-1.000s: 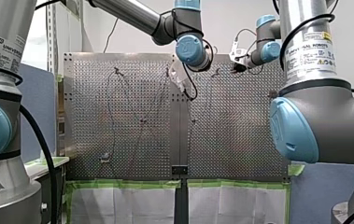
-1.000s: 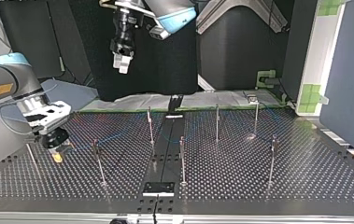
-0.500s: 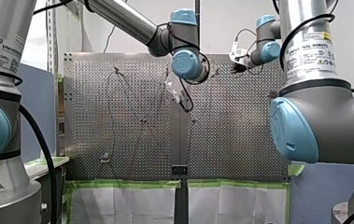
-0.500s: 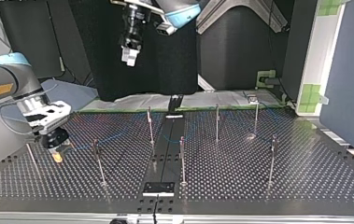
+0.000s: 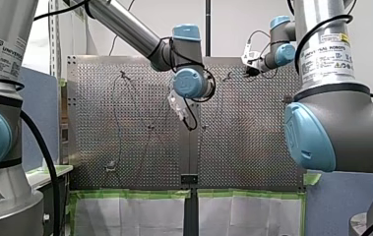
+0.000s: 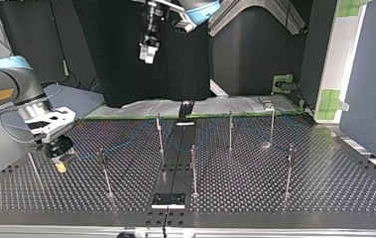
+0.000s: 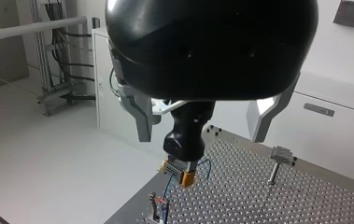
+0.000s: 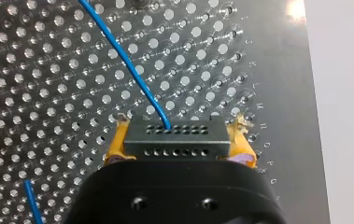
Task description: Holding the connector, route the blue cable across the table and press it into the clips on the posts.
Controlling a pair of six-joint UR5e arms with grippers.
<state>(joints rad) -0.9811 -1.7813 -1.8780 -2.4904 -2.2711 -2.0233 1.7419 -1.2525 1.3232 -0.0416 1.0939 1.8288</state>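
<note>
Perforated steel tabletop [image 6: 255, 198], studded with thin posts [image 6: 193, 168]: the connector [image 8: 174, 144] sits clenched between the yellow pads [image 8: 117, 145] of my right pincer [image 8: 178, 137], low over the tabletop's corner at the top view's left. The blue cable [image 8: 123, 60] runs out of it across the holes toward the posts. Whether the cable is seated in any clip is too fine to tell. High above, my left pincer [image 6: 148, 53] hangs released and empty, its fingers [image 7: 143, 116] spread wide. It has just swung away. Compared with a second ago, it stands further toward the top view's right and higher, well clear of the posts, while the right pincer and connector have not budged. That suggests the left pincer's share of the pressing is paused or finished, with the right pincer anchoring the cable's end.
</note>
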